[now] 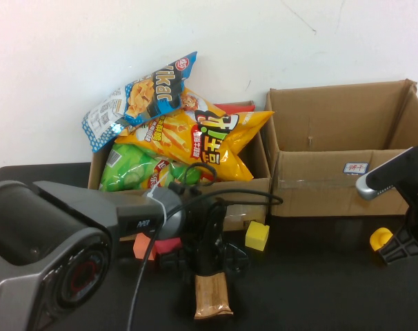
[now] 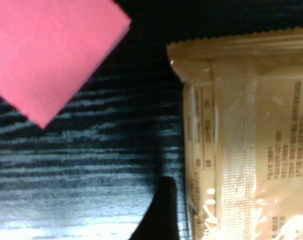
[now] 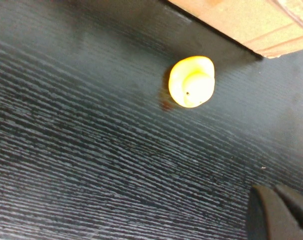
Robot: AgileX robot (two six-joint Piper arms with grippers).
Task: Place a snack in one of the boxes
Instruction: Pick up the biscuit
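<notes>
snack packet point(image 1: 212, 296), a tan wrapper with small print, lies flat on the dark table point(image 1: 319, 276) in front of the boxes, directly under the left gripper point(image 1: 207, 265). that gripper hangs over the packet's far end with its jaws spread wide and the packet between them; the left wrist view shows the wrapper point(image 2: 251, 145) filling one side, a dark fingertip point(image 2: 161, 210) down on the table just beside its edge, and a pink block point(image 2: 46, 50) near by. the step in hand looks like the pick: the packet is not yet held.

the narrower box point(image 1: 181, 183) behind it is heaped with chip bags point(image 1: 195, 138), while the wider box point(image 1: 340, 158) with the small white label point(image 1: 355, 167) stands open and looks bare inside. a yellow cube point(image 1: 257, 236) sits on the table between the packet and the boxes.

the right gripper point(image 1: 402, 245) is parked at the table's right edge, fingers pressed together and empty, just beside a small yellow cap-like piece point(image 3: 191, 81).

next, the left gripper probably needs to close on the packet, lift clear of the cube, and carry toward the wider box.
</notes>
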